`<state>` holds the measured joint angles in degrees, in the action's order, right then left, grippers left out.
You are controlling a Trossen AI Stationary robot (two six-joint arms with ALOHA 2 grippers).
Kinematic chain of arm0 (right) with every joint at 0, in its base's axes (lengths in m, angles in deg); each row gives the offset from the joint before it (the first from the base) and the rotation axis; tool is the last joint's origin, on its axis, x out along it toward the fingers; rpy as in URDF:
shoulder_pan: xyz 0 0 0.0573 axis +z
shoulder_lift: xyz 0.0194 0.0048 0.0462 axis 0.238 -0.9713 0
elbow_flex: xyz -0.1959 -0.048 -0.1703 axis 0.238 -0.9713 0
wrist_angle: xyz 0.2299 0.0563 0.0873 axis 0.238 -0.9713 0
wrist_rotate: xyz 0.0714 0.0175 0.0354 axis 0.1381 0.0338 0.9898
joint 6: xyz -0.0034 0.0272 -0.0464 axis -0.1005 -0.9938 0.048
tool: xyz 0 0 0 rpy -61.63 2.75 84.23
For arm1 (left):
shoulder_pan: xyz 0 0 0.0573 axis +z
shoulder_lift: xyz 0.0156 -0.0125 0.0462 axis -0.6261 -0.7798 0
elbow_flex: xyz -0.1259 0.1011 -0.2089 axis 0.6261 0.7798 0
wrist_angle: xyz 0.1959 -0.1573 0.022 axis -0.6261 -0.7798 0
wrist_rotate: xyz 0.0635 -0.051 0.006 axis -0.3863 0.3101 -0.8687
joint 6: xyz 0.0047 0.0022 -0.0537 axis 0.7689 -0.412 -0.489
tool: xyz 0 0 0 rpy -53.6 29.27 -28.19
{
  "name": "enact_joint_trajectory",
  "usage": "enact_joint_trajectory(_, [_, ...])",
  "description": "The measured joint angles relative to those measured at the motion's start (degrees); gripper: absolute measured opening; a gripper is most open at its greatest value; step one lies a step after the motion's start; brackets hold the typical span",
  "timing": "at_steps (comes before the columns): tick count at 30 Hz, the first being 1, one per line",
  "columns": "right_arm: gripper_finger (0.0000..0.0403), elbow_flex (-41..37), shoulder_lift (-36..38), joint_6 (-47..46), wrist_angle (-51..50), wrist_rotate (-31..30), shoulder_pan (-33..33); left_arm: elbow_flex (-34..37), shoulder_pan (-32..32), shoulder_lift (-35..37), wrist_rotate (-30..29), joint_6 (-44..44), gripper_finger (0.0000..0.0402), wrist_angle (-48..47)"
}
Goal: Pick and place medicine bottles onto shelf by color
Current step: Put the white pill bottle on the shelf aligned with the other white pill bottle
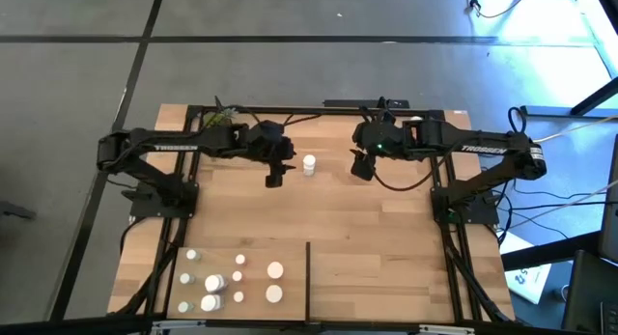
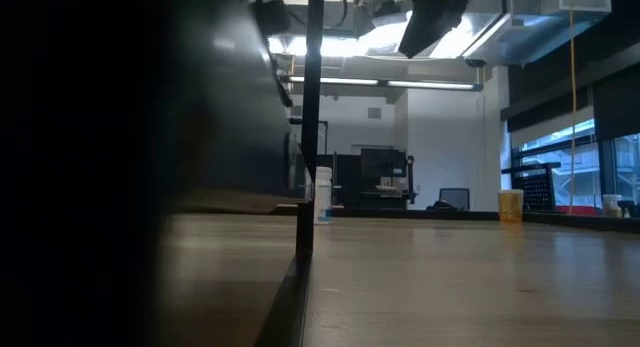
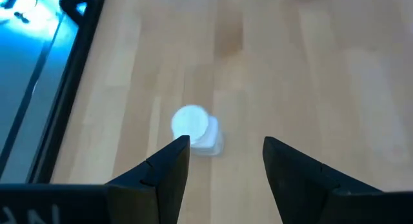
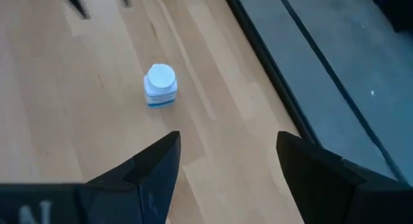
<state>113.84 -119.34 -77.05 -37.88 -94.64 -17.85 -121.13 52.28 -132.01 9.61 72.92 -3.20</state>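
1. One white medicine bottle (image 1: 309, 164) with a white cap stands upright and alone on the light-wood shelf (image 1: 386, 248), in the far part of it, between the two arms.
2. The left gripper (image 1: 275, 176) hangs above the wood, just beside this bottle on its left side. In the left wrist view its two dark fingers (image 3: 169, 169) stand apart with a clear gap, and nothing is between them; the bottle (image 3: 193, 128) is seen ahead of the tips, not touched.
3. The right gripper (image 1: 359, 168) is on the other side of the same bottle, a little further from it. In the right wrist view its fingers (image 4: 158, 166) are spread wide and hold nothing; the bottle (image 4: 160, 85) stands ahead of them, apart from both tips, and shows a thin blue band near its base.
4. In the near left part of the shelf a group of bottles (image 1: 232, 282) stands together, all on the left side of the thin black divider strip (image 1: 308, 277). Most look white; one or two at the near left corner may be pale green, but from above I cannot say it surely.
5. The part of the shelf right of the divider is bare wood.
6. In the low view the lone bottle (image 2: 322, 197) is visible far across the wood, next to a black vertical bar (image 2: 310, 117). The left part of this view is covered by something dark and very close, which I cannot identify.
7. A small green plant (image 1: 222, 114) is at the far edge, behind the left arm.
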Motion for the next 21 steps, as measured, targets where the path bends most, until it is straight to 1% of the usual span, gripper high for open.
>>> enact_joint_trajectory(5, [0.0257,0.0,0.0,2.2,0.9,0.0,0.0,0.0,1.6,-2.6,0.0,0.0,0.019,1.9])
enact_joint_trajectory(9, [0.0257,0.0,0.0,-0.6,0.9,0.4,0.0,0.0,2.0,-4.5,0.6,0.0,0.019,3.2])
enact_joint_trajectory(21, [0.0257,0.0,0.0,-1.0,0.9,0.5,0.0,0.0,1.6,-5.1,0.6,-0.5,0.019,3.8])
